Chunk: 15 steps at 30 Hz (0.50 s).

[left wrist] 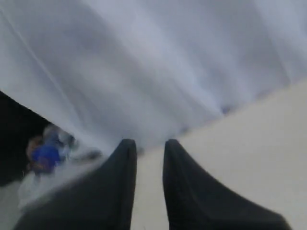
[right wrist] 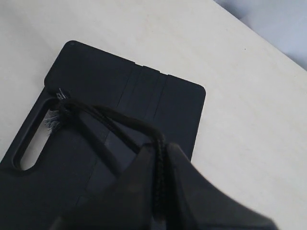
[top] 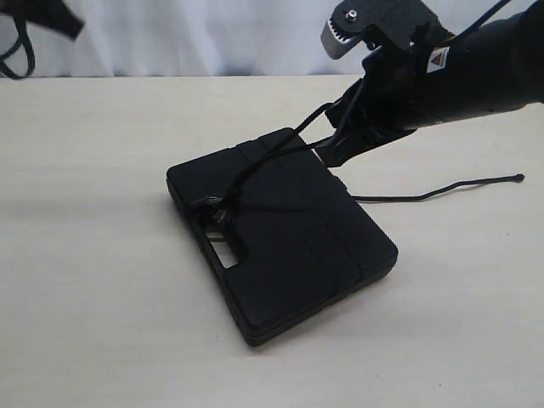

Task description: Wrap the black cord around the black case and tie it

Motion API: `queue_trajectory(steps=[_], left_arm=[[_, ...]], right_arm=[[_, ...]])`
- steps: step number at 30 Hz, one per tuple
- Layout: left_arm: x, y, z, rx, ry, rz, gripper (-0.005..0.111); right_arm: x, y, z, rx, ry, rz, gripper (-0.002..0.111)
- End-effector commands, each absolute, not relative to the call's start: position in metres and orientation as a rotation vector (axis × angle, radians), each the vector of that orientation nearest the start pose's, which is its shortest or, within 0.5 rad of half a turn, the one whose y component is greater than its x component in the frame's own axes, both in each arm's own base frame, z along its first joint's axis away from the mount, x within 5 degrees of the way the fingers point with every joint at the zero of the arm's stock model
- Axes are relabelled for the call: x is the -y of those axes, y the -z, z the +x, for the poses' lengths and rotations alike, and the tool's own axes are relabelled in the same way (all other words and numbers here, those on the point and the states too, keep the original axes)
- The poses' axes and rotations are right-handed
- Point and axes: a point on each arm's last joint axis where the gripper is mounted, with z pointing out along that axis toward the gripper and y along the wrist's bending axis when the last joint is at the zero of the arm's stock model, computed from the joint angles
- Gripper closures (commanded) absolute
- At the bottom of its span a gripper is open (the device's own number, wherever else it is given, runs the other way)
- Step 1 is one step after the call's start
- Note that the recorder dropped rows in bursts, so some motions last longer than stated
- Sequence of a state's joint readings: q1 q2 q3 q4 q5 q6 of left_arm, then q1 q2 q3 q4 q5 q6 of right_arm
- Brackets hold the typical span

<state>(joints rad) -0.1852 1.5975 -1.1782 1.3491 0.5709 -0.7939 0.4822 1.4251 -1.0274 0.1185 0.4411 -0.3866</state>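
The black case [top: 289, 238] lies flat mid-table, its handle slot [top: 217, 240] toward the near left. The black cord [top: 263, 166] runs taut from a frayed knot [top: 223, 212] by the slot up across the lid to my right gripper [top: 333, 144], which hovers over the case's far corner. In the right wrist view that gripper [right wrist: 160, 147] is shut on the black cord [right wrist: 122, 119] above the black case [right wrist: 96, 91]. A loose end of cord [top: 476, 183] trails on the table to the right. My left gripper [left wrist: 149, 143], raised at the far left, is mostly shut and empty.
A pale curtain [top: 212, 34] hangs behind the beige table [top: 85, 280]. The left arm [top: 38, 21] and its cables sit at the top left corner. Blurred coloured items [left wrist: 45, 153] show beyond the table in the left wrist view.
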Motion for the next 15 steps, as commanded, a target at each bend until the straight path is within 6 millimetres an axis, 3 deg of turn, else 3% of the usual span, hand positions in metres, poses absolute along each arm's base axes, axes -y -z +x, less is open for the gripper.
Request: queue_trajectory(steps=[1,3,4,7,10,15], left_arm=[[0.057,-0.259,0.35,-2.456,-0.305,0.896,0.087],[0.086,-0.262,0.34,-2.381,0.109,1.102,0.087],[0.095,-0.266,0.337,-2.291,0.218,1.193,0.087],[0.119,-0.278,0.329,-2.094,0.513,1.25,0.087],[0.137,-0.279,0.324,-2.0,0.508,1.349,0.086],[0.171,-0.278,0.327,-1.873,0.356,1.361,0.086]], right_arm=[[-0.145,-0.295,0.273,-2.133,-0.159,-0.863,0.104],[-0.145,-0.296,0.273,-2.129,-0.159,-0.861,0.104],[-0.145,-0.296,0.273,-2.129,-0.159,-0.861,0.104],[-0.145,-0.296,0.273,-2.129,-0.159,-0.861,0.104],[-0.145,-0.296,0.273,-2.131,-0.159,-0.862,0.104],[-0.145,-0.295,0.273,-2.137,-0.159,-0.865,0.104]])
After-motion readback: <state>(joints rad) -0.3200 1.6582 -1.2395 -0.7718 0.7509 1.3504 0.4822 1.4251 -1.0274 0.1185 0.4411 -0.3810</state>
